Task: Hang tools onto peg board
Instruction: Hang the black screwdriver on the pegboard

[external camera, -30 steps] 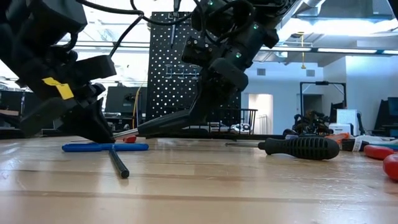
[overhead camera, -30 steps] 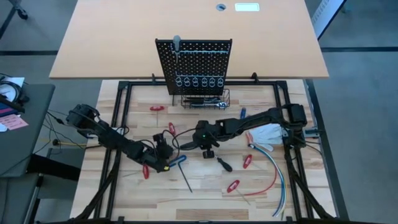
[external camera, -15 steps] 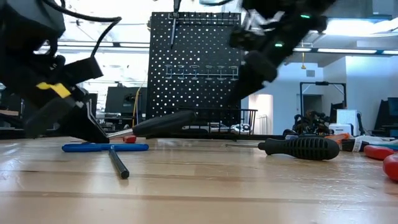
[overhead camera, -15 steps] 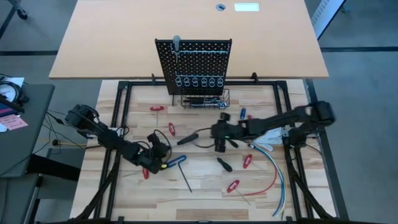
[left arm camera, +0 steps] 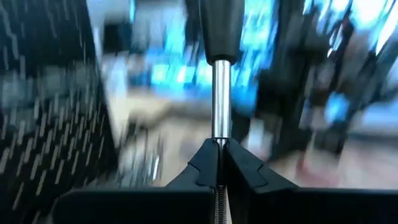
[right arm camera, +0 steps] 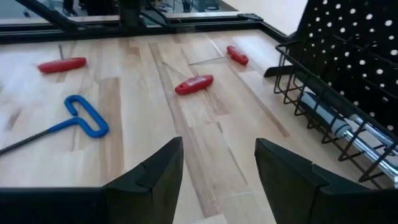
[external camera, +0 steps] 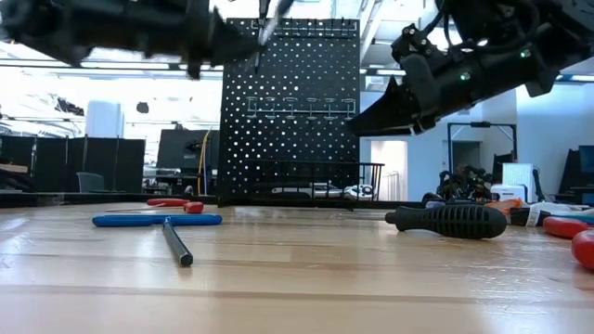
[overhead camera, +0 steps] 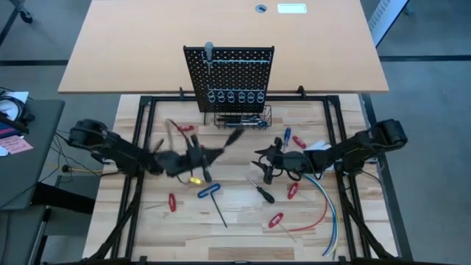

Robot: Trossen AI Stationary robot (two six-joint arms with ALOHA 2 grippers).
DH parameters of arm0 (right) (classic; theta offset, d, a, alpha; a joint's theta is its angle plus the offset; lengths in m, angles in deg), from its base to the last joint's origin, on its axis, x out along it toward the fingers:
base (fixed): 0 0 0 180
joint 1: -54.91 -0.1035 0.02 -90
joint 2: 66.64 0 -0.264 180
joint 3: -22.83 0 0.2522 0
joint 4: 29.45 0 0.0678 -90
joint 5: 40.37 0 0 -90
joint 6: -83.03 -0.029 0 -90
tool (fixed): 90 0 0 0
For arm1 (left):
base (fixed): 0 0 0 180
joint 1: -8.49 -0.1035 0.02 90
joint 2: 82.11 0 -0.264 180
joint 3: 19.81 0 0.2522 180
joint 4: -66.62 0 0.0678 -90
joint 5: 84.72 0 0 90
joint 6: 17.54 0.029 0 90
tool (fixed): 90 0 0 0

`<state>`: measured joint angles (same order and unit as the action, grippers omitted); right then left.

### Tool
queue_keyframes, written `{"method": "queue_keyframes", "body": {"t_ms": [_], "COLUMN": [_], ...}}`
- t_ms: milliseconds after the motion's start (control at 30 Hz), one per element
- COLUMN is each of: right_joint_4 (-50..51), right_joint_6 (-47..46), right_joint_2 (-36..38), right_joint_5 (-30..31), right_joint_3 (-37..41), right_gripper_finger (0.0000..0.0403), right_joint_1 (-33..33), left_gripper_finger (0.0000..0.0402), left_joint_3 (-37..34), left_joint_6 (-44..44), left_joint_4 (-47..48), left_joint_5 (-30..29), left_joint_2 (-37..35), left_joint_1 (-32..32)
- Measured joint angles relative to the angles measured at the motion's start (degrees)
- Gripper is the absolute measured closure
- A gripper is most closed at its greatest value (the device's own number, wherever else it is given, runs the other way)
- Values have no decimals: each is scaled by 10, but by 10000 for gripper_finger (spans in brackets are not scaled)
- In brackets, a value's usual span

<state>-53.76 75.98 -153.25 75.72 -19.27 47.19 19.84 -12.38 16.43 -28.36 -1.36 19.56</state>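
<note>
The left gripper [left arm camera: 217,163] has its jaws clamped on the metal shaft of a black-handled screwdriver [overhead camera: 232,138], held in the air just in front of the peg board [overhead camera: 229,73]. The right gripper [right arm camera: 217,168], jaws apart and empty, hovers over the bench [overhead camera: 235,228]. Gripped by its thin shaft, the screwdriver may pivot and miss the ring holders [overhead camera: 234,96].

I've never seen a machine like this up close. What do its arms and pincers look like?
Both arms are dark and jointed. The left gripper has two black wedge-shaped fingers. The right gripper has two broad, black, angular fingers. A small yellow mark shows near the left wrist in the overhead view.
</note>
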Motion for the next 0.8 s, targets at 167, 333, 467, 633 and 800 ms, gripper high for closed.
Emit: {"method": "queue_keyframes", "body": {"t_ms": [167, 333, 467, 633, 800], "right_joint_4": [1, -2, 1, 7, 10], "right_joint_6": [0, 5, 9, 11, 10], "right_joint_2": [0, 0, 0, 0, 0], "right_joint_5": [-1, -3, -4, -5, -5], "right_joint_3": [0, 0, 0, 0, 0], "right_gripper_finger": [198, 198, 198, 198, 198], "right_joint_1": [-1, -2, -2, -1, -1], "left_gripper_finger": [401, 401, 400, 398, 398], "left_joint_3": [62, 182, 240, 264, 264], "left_joint_6": [44, 62, 57, 35, 6], "left_joint_4": [-53, 63, 69, 74, 78], "left_joint_5": [107, 175, 168, 169, 150], "left_joint_2": [-17, -16, -17, -17, -7], "left_joint_1": [-118, -215, -263, -304, -339]}}
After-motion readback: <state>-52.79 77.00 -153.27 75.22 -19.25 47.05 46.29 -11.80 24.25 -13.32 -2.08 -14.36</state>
